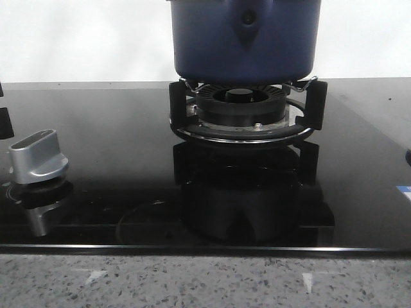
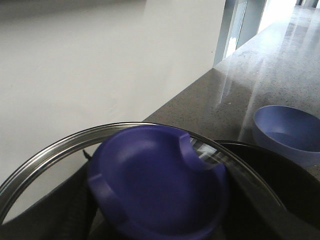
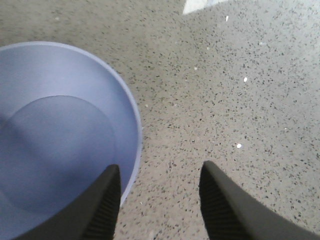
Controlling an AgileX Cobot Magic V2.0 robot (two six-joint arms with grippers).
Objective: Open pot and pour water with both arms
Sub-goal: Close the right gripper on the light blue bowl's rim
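Observation:
The dark-blue pot [image 1: 244,38] stands on the burner [image 1: 243,110] at the back centre; its top is cut off by the front view. In the left wrist view a glass lid with a steel rim [image 2: 45,157] and a blue knob [image 2: 155,185] fills the foreground. My left gripper [image 2: 155,225] is shut on that knob, with a dark finger [image 2: 80,212] showing on each side of it. A pale-blue bowl [image 3: 55,125] holding water sits on the speckled counter. My right gripper [image 3: 160,172] hangs open above it, one finger [image 3: 107,200] over the bowl's rim, the other over the counter.
A silver stove knob [image 1: 38,157] stands at the left of the black glass hob [image 1: 115,128]. The bowl [image 2: 287,130] also shows beyond the lid, on the counter by the white wall. A speckled counter edge [image 1: 192,282] runs along the front.

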